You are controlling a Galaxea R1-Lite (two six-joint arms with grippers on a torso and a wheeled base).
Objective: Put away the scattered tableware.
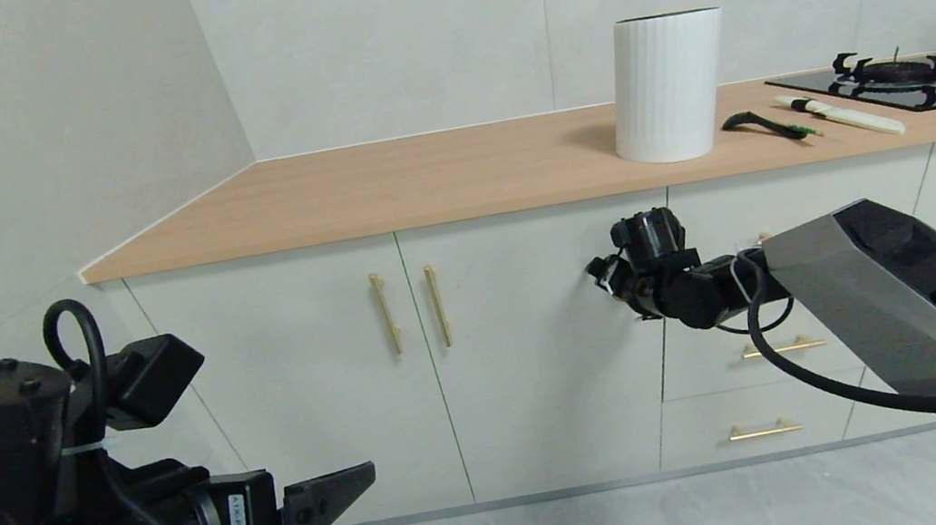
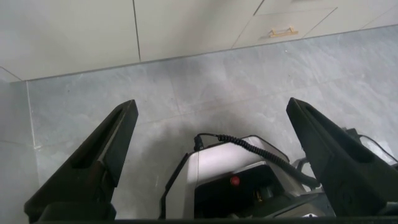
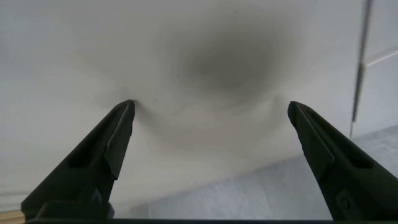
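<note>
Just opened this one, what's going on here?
Nothing is being handled yet. The robot faces a kitchen counter where a dark-handled utensil and a cream-coloured utensil lie loose beside a white ribbed container, next to the hob. The right tool is open and empty, held close to a cabinet door below the counter. The left tool is open too, low over the floor.

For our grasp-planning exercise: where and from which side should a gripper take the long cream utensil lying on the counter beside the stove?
Probably from above, pinching across the narrow width of the cream utensil near its middle. It lies flat on the counter, long and slim, so a side approach has little to pinch.
</note>
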